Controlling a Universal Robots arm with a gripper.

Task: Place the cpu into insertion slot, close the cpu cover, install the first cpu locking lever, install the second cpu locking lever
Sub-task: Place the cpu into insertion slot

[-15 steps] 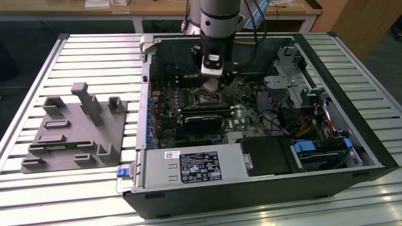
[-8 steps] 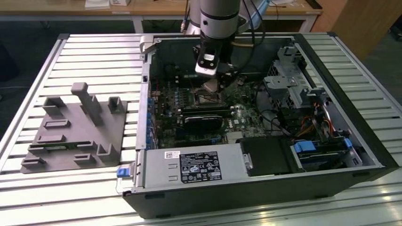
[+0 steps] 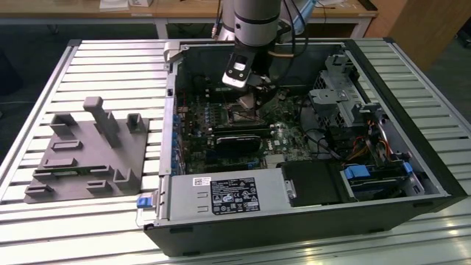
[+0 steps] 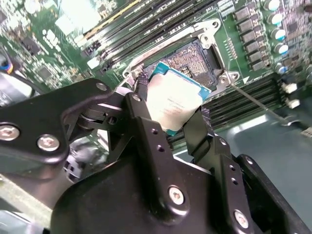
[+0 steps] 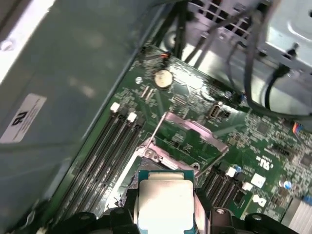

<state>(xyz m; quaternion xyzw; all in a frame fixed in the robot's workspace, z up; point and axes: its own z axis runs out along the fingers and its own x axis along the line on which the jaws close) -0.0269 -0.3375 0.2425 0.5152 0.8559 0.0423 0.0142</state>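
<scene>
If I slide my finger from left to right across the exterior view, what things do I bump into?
Grey plastic rack → gripper holding the cpu → silver drive cage

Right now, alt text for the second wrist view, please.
Black jaws grip the cpu by two opposite edges, holding it tilted over the open insertion slot, not seated. The green motherboard and long black memory slots surround the socket.
</scene>
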